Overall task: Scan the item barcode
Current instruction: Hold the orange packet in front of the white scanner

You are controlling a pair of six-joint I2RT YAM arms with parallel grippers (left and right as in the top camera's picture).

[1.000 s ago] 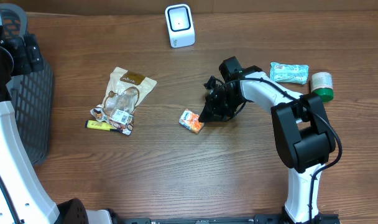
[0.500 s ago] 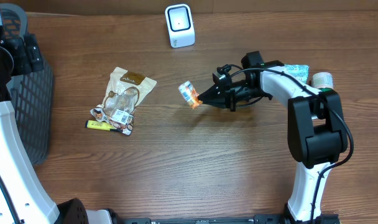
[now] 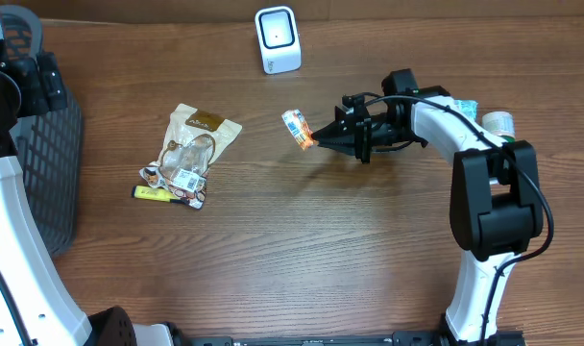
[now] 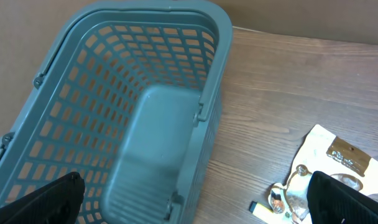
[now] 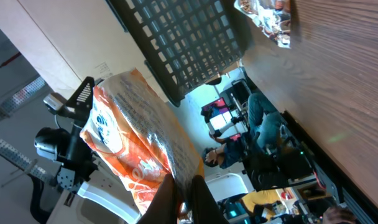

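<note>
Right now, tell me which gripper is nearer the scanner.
Right. The right gripper, holding a packet, is near the scanner; the left gripper hangs over the far basket.

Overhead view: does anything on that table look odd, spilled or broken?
Nothing looks spilled or broken. The only unusual sight is the orange packet, which is pinched by one end in the right tool and sticks out at a tilt instead of lying flat.
</note>
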